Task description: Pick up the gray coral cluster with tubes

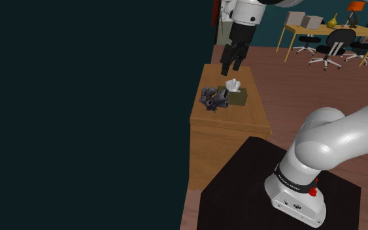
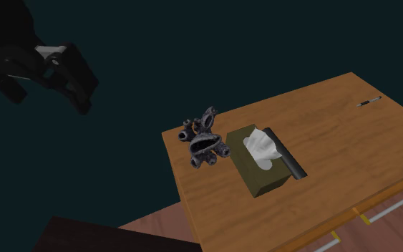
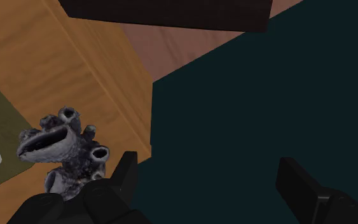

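Note:
The gray coral cluster [image 1: 212,98] with open tubes lies on the wooden table [image 1: 231,121], near the edge that runs along the dark wall. It touches or nearly touches the olive tissue box [image 1: 236,97]. My gripper [image 1: 232,68] hangs open above the table's far part, well above the coral and holding nothing. In the second exterior view the coral [image 2: 205,141] sits left of the tissue box [image 2: 264,168], and the gripper [image 2: 49,97] is high off to the left, over the wall side. In the wrist view the coral [image 3: 63,149] lies beside one finger [image 3: 124,175], outside the open gripper [image 3: 212,181].
A dark teal wall [image 1: 78,98] borders the table. A pen [image 2: 369,102] lies at the table's far corner. The black stand [image 1: 241,189] is close to the table's near end. A desk [image 1: 329,31] with office chairs stands far back on the wooden floor.

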